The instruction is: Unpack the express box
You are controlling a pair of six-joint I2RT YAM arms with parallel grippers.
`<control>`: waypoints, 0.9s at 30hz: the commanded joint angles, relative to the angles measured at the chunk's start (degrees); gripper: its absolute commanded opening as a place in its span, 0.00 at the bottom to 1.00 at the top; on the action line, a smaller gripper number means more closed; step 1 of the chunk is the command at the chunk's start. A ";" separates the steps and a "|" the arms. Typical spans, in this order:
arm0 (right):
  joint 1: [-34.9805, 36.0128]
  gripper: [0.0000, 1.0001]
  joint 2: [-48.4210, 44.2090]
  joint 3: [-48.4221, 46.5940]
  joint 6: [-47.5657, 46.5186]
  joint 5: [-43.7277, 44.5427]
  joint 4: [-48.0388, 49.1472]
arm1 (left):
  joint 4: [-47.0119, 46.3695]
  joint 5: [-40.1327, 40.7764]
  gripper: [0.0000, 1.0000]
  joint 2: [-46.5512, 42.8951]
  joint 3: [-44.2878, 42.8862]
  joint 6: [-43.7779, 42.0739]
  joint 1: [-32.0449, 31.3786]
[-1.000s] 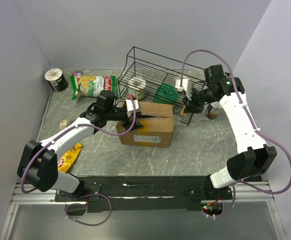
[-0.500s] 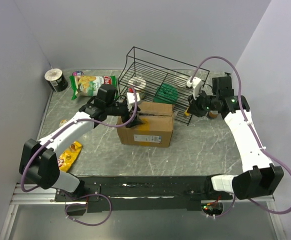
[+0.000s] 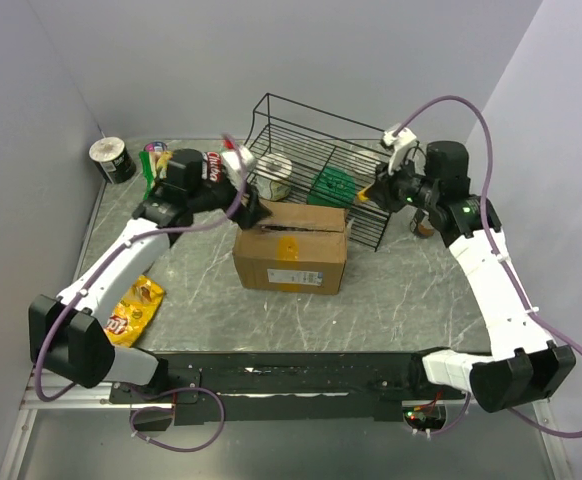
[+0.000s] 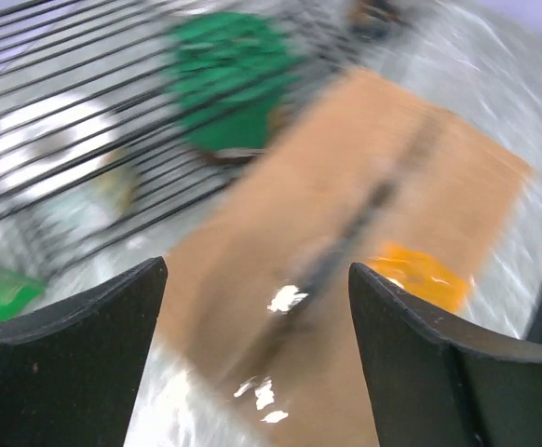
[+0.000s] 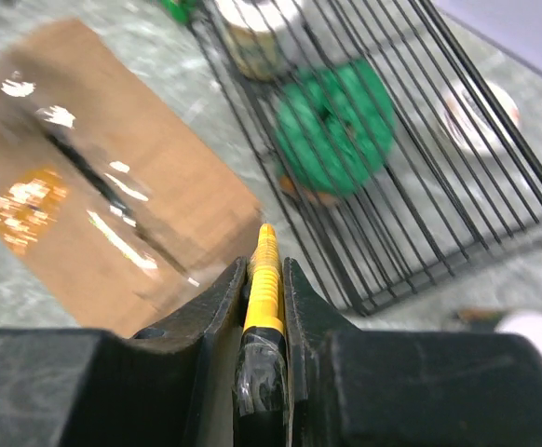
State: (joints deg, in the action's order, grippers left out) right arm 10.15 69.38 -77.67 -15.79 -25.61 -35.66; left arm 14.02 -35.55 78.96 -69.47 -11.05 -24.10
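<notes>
A black-and-white roll (image 3: 111,158) is seen far left of and behind the box (image 3: 293,258), and a yellow snack bag (image 3: 133,308) lies left of the box, nearer the front edge of the bench (image 3: 391,285); both are well apart from the box.

The left hand (image 4: 257,270) is held above the box's left rear corner. Its fingers are spread wide and nothing is caught between them. It is judged to be kept open and close so that a flap can be taken, or the box steadied.

The box itself stands near the middle of the bench with its flaps down. A dark seam runs along the top, with a yellow patch on it. Whether the seam is cut through cannot be told, since both wrist views are blurred. Nothing is seen lifted out, so the unpacking is judged to be at the opening stage.

Just behind the box a wire basket (image 3: 326,113) is set, with a white roll (image 3: 274,170) and a green thing (image 3: 331,186) inside it.

The right hand (image 5: 266,265) is held beside the box's right rear corner, in front of the basket. It is clamped tight on a slim yellow tool (image 5: 265,279), whose tip sticks out beyond the fingers towards the box. The tool is judged to be a cutter, held tip forward so the seam can be reached
</notes>
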 commanded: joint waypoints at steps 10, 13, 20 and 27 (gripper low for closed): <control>15.68 0.00 4.44 -6.35 3.31 7.06 10.17 | -3.66 8.92 0.87 -7.06 8.29 22.74 12.67; 17.09 0.00 6.55 -8.11 3.57 7.32 10.35 | -2.07 8.57 0.84 -9.43 11.89 22.56 13.11; 18.32 0.00 8.05 -6.89 1.74 16.27 11.14 | 1.78 4.80 0.79 -12.77 16.30 15.81 13.64; 14.55 0.00 8.22 -4.25 -3.45 20.69 12.19 | 15.56 -5.29 0.75 -17.17 14.81 -4.11 13.81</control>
State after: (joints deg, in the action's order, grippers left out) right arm 27.00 78.04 -82.87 -15.88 -8.58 -26.46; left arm 20.32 -31.86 65.32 -52.93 -0.43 -10.57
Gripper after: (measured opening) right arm 0.243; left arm 0.768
